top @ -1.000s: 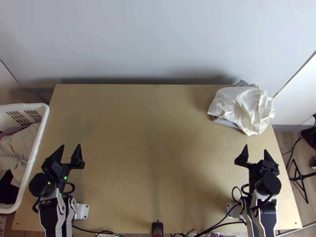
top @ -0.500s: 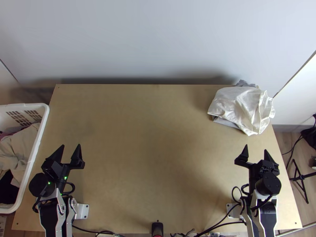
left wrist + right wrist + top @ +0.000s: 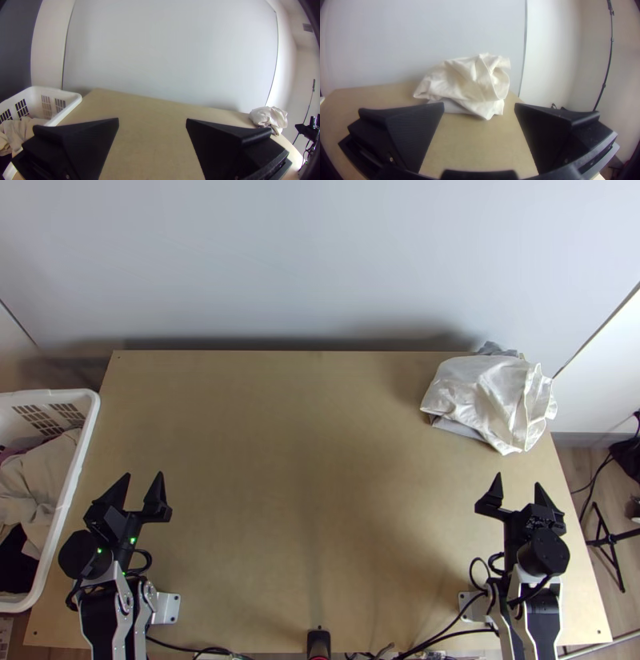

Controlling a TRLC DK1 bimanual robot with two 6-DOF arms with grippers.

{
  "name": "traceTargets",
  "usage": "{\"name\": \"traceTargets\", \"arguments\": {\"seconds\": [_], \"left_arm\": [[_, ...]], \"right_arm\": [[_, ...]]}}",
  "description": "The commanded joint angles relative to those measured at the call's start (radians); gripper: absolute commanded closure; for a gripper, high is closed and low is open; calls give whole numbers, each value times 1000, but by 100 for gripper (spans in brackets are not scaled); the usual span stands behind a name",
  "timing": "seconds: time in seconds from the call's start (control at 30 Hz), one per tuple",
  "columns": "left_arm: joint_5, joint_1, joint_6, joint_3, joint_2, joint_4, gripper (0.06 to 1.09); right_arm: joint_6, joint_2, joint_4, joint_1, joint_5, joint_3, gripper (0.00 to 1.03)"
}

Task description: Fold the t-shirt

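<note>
Off-white cloth (image 3: 484, 392) is lying bunched over the far right corner of the light wooden table (image 3: 304, 500), creases running through it, its side reaching the right edge. I can't tell whether it's the t-shirt. Grey cloth (image 3: 460, 429) is peeking out from under it, on the side facing the table's middle and at the back. Right wrist view is showing the off-white one heaped up, loose folds on top, one part drooping onto the wood.

Left gripper (image 3: 144, 474) is sitting near the left edge, toward the near left corner, pointing at the far edge. Fingers are standing wide apart, table surface showing between them.

Right gripper (image 3: 518, 480) is sitting near the right edge, also pointing at the far edge, on the near side of the cloth and apart from it. Fingers are standing wide here too, with wood showing between.

White plastic basket (image 3: 94, 408) is standing along the left edge, holding beige cloth (image 3: 44, 476) and dark cloth (image 3: 16, 564) in loose heaps. Black cables (image 3: 460, 634) are running along the near edge. Black stand (image 3: 610, 540) is standing on the floor past the right edge.
</note>
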Motion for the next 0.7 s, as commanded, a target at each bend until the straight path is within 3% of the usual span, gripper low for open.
{"name": "traceTargets", "arguments": {"seconds": [0.0, 0.67], "left_arm": [[0, 0, 0, 0, 0, 0, 10], [0, -3, -1, 0, -1, -6, 10]], "right_arm": [[0, 0, 0, 0, 2, 0, 5], [2, 0, 0, 3, 2, 0, 5]]}}
